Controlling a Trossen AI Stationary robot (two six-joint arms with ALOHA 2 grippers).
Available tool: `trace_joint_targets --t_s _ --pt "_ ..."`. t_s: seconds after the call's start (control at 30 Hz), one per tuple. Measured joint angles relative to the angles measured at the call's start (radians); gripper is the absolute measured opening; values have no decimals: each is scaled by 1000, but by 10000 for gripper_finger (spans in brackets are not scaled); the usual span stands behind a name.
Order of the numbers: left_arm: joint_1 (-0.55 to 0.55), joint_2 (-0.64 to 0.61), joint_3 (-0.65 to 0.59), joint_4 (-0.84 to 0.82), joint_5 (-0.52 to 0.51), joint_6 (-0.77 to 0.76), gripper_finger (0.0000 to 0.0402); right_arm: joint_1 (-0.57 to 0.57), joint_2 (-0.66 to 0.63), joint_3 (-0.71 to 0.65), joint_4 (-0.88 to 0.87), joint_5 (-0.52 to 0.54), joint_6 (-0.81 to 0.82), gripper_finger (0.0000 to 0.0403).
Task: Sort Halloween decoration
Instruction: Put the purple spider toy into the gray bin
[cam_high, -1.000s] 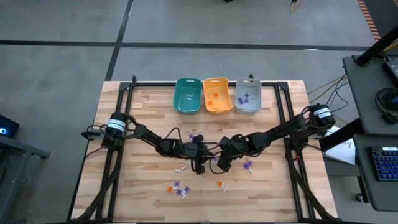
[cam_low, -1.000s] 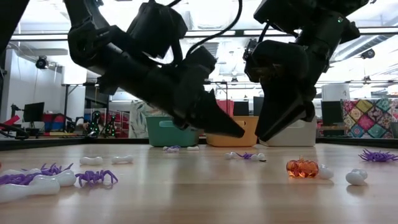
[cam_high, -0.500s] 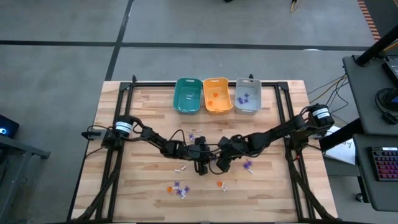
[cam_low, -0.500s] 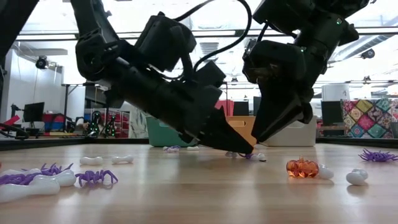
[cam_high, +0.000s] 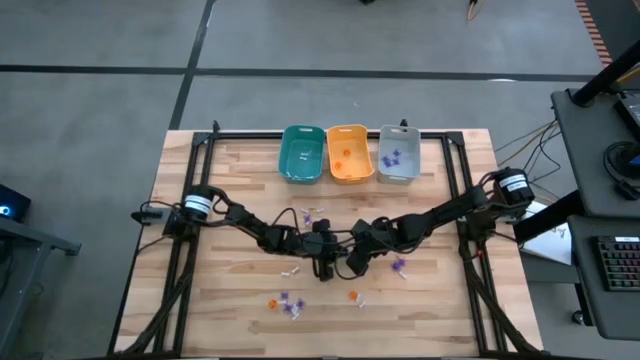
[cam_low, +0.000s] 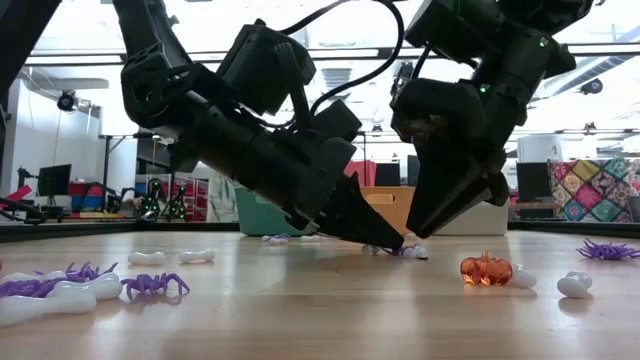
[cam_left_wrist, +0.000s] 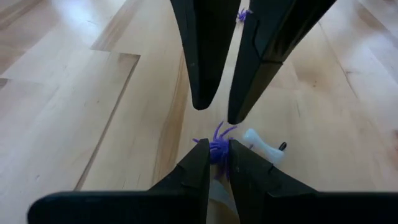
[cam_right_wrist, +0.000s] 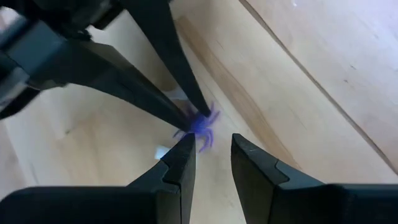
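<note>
A purple spider (cam_left_wrist: 217, 144), one of the Halloween decoration trinkets, lies mid-table beside a white bone (cam_left_wrist: 264, 148). My left gripper (cam_left_wrist: 217, 155) reaches in from the table's left, its tips low at the table (cam_low: 397, 243), and is nearly shut at the spider. My right gripper (cam_right_wrist: 210, 149) hangs open just over the same spot. Its two fingertips (cam_left_wrist: 203, 104) point steeply down, one on each side above the spider, and touch nothing. In the high view the two grippers meet at mid-table (cam_high: 340, 260). My left gripper touches the spider's body (cam_right_wrist: 198, 123) with its two fingertips. The fingers slant down from the table's left. The spider sits on the tabletop, and its legs (cam_left_wrist: 225, 129) stick out beyond the tips.
Teal (cam_high: 301, 153), orange (cam_high: 349, 152) and grey (cam_high: 397, 153) bins stand in a row at the far edge. Loose trinkets lie about: an orange pumpkin (cam_low: 485, 270), purple spiders (cam_low: 150, 285) (cam_high: 399, 266), white bones (cam_low: 60, 298) (cam_high: 292, 270). A black frame (cam_high: 455, 200) borders the table.
My left gripper has come down and slightly toward the table's right, until its tips reached the spider lying on the wood. It has kept still over the last half second. The spider and the bone lie where they were.
</note>
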Motion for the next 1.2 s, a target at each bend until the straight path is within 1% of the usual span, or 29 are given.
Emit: trace_joint_targets --t_s 0.1,0.2,0.4,0.63,0.87,1.2 --pt "0 -15 -2 -15 3 4 39 -2 9 0 -1 14 -6 91" --pt "0 -22 -3 -17 4 20 39 -2 9 0 0 20 -44 91" --pt "-1 -24 -7 -26 4 23 39 -2 4 0 0 18 -45 91" --pt "-1 -41 -8 -49 4 23 39 -2 1 0 -3 -15 -10 91" --pt "-1 -52 -10 -98 4 26 39 -2 1 0 -3 -15 10 91" --pt "0 -52 -13 -101 1 26 39 -4 27 0 11 -8 60 91"
